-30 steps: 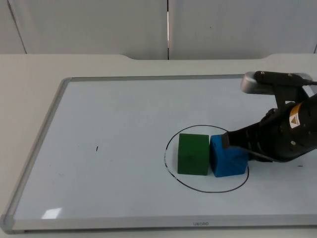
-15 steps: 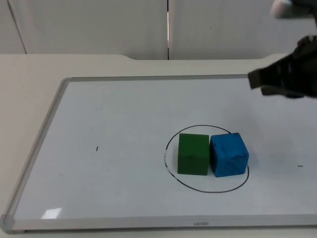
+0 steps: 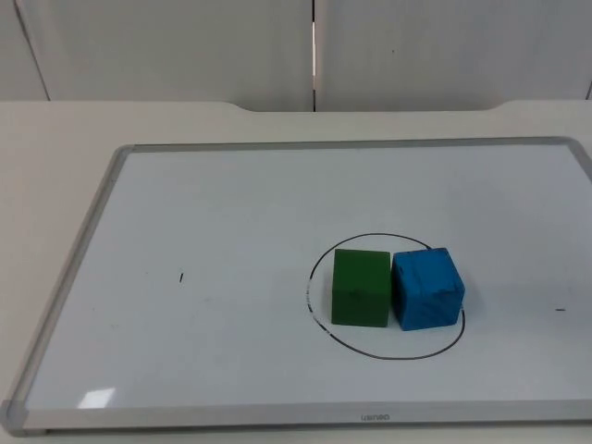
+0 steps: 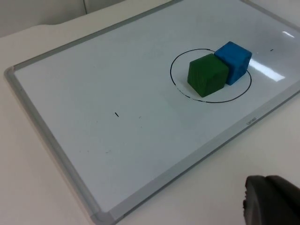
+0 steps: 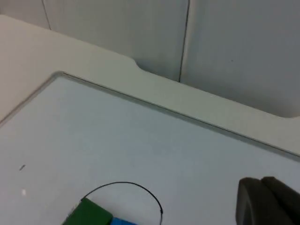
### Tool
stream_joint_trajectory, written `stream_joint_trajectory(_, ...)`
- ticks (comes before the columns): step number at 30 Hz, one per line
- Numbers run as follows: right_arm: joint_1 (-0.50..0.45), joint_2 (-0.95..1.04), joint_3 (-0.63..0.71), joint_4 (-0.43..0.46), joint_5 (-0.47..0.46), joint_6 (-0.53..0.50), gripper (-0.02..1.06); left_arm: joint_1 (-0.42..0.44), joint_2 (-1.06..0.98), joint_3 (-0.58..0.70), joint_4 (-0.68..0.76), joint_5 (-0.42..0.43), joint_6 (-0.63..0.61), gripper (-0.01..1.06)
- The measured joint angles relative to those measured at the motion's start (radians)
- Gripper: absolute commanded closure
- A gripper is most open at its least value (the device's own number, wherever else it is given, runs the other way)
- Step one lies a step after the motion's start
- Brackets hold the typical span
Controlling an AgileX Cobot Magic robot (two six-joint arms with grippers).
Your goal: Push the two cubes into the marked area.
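My right hand (image 5: 269, 201) has pulled away, grip unclear; green cube (image 3: 360, 288) and blue cube (image 3: 426, 289) sit inside the ring (image 3: 319, 260): done, I judge.

Left gripper (image 4: 272, 199), right gripper (image 5: 267, 199) aloft.

The white table top (image 3: 55, 139) carries a flat, silver-framed whiteboard (image 3: 231, 222). On the board, a green cube (image 3: 360, 288) and a blue cube (image 3: 426, 288) stand touching inside a hand-drawn black circle (image 3: 319, 259).
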Motion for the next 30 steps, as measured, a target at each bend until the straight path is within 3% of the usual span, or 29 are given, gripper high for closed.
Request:
stream_joint_trajectory(2,0.000,-0.013,0.000,-0.010,0.017,0.000,1.05,0.000,0.000,0.000,0.000,0.000,0.000,1.05)
stream_joint_trajectory(5,0.000,-0.083,0.006,-0.065,0.120,0.000,1.05,0.000,0.000,0.000,0.000,0.000,0.000,1.05)
stream_joint_trajectory(10,0.000,-0.173,0.089,-0.091,0.134,0.000,1.05,0.000,0.000,0.000,0.000,0.000,0.000,1.05)
stream_joint_trajectory(20,0.000,-0.451,0.253,-0.064,0.198,0.015,1.05,0.000,0.000,0.000,0.000,0.000,0.000,1.05)
stream_joint_trajectory(30,0.000,-0.670,0.296,-0.001,0.326,0.022,1.05,0.000,0.000,0.000,0.000,0.000,0.000,1.05)
